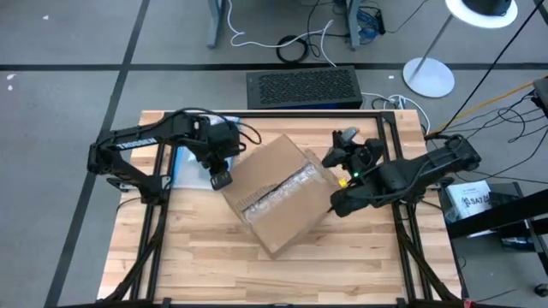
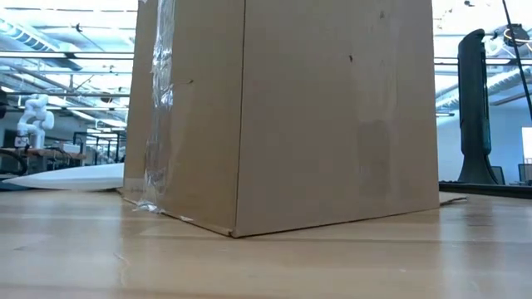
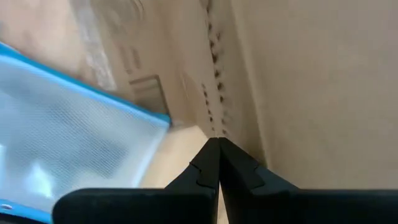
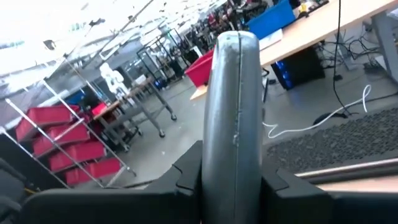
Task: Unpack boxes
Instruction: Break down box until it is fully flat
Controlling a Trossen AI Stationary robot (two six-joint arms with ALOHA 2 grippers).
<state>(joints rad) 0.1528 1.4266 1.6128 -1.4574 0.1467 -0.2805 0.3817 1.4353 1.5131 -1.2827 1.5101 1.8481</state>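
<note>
The brown cardboard box (image 1: 278,192) stands on its base on the wooden table (image 1: 205,265), turned askew, with a glossy tape strip (image 1: 274,192) across its top. It fills the low view (image 2: 291,116). My left gripper (image 1: 221,180) is shut and points steeply down at the box's left corner (image 3: 249,81); its fingertips (image 3: 217,146) meet beside the box wall. My right gripper (image 1: 344,144) is above the box's far right corner, pointing level toward the far edge, shut on a grey bar-shaped tool (image 4: 235,112). My left gripper's shut tips are close to the box's side edge (image 3: 214,118); I cannot tell whether they touch it. My right gripper pinches the grey tool's lower stretch (image 4: 233,165) between its two fingers. The tool runs along the fingers and sticks out past them, lifted clear of table and box.
A clear plastic pouch with a blue edge (image 3: 62,143) lies flat on the table left of the box (image 1: 184,167). A black grille-topped unit (image 1: 301,87) sits beyond the far edge. A lamp base (image 1: 428,77) and cables lie on the floor. Bare wood stretches along the near edge.
</note>
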